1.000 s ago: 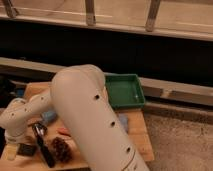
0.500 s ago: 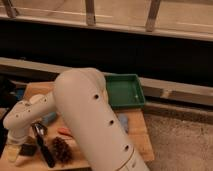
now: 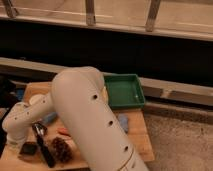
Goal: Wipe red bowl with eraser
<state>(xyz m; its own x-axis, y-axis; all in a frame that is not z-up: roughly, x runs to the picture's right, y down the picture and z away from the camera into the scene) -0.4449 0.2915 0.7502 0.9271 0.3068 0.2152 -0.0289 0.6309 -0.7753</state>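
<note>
My white arm fills the middle of the camera view and bends down to the wooden table's left front corner. The gripper hangs there, right over a small flat black block, the eraser, which lies on the table. I cannot tell whether it touches the block. No red bowl is in view. A thin reddish strip shows at the arm's edge, and I cannot tell what it is.
A long black-handled utensil lies just right of the eraser, with a dark brown bristly thing beside it. A green tray sits at the table's back right. A blue block lies right of the arm, and a white cup stands back left.
The wrist end of the arm has shifted slightly right and down toward the black block. Everything on the table lies where it was.
</note>
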